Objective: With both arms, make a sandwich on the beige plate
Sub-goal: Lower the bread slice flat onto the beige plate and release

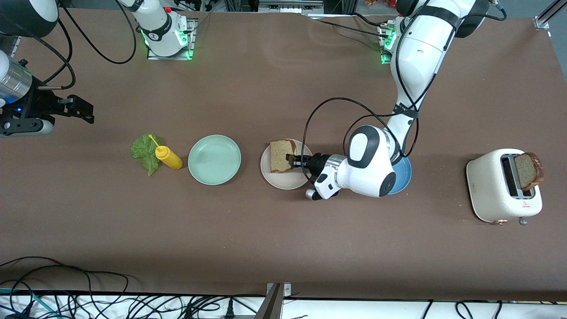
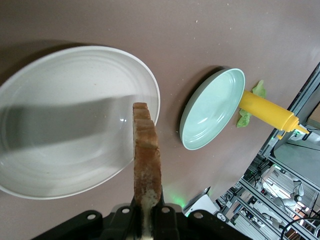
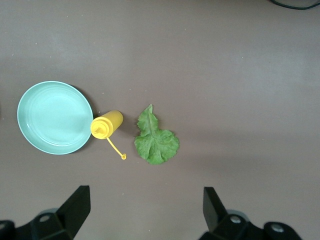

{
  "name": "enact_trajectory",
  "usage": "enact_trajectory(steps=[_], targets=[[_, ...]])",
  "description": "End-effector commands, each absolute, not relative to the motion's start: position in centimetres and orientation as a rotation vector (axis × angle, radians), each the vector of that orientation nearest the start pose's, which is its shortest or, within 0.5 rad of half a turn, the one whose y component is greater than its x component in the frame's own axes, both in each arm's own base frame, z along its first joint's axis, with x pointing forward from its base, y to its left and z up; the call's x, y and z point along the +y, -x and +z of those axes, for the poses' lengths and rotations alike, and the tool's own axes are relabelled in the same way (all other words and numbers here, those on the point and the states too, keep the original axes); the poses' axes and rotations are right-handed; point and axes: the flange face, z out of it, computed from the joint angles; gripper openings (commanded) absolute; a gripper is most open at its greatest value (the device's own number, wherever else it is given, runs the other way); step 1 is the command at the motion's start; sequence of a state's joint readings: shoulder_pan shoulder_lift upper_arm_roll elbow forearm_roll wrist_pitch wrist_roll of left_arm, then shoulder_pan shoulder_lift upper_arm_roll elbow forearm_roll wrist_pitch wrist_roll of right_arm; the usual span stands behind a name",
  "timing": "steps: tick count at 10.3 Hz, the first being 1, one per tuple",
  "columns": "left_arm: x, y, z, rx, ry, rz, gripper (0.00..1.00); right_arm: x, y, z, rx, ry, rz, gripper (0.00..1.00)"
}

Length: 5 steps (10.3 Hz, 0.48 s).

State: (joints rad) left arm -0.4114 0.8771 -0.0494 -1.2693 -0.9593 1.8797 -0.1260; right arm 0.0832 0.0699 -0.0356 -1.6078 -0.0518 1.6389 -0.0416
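Observation:
My left gripper [image 1: 292, 161] is shut on a brown bread slice [image 1: 281, 155] and holds it on edge over the beige plate [image 1: 283, 181]. In the left wrist view the slice [image 2: 147, 160] shows edge-on between the jaws of my left gripper [image 2: 147, 222], above the plate [image 2: 60, 130]. I cannot tell whether the slice touches the plate. A second slice [image 1: 529, 170] stands in the toaster [image 1: 491, 186]. The lettuce leaf [image 1: 142, 150] lies flat on the table. My right gripper [image 1: 86, 110] is open and empty, high over the right arm's end of the table; it also shows in the right wrist view [image 3: 145, 212].
A mint green plate [image 1: 214, 160] lies beside the beige plate, toward the right arm's end. A yellow squeeze bottle [image 1: 169, 157] lies between it and the lettuce. A blue plate [image 1: 402, 176] lies under my left arm. Right wrist view: lettuce [image 3: 155, 140], bottle [image 3: 106, 125], mint plate [image 3: 52, 117].

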Motion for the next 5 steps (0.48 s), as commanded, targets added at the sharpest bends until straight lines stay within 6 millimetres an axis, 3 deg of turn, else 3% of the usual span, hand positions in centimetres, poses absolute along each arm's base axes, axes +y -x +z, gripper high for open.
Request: enact_trajectory(steps=[1, 4, 5], targets=[[-38.09, -64.19, 23.39, 0.164, -2.265, -0.555, 0.0, 2.23, -57.9, 57.93, -0.135, 3.199, 0.046, 1.0], [-38.24, -64.07, 23.03, 0.16, -2.271, -0.556, 0.0, 2.05, -57.89, 57.92, -0.13, 3.199, 0.048, 1.0], [-38.2, -64.01, 22.57, 0.161, -2.275, -0.561, 0.07, 2.05, -57.91, 57.93, -0.13, 3.199, 0.046, 1.0]])
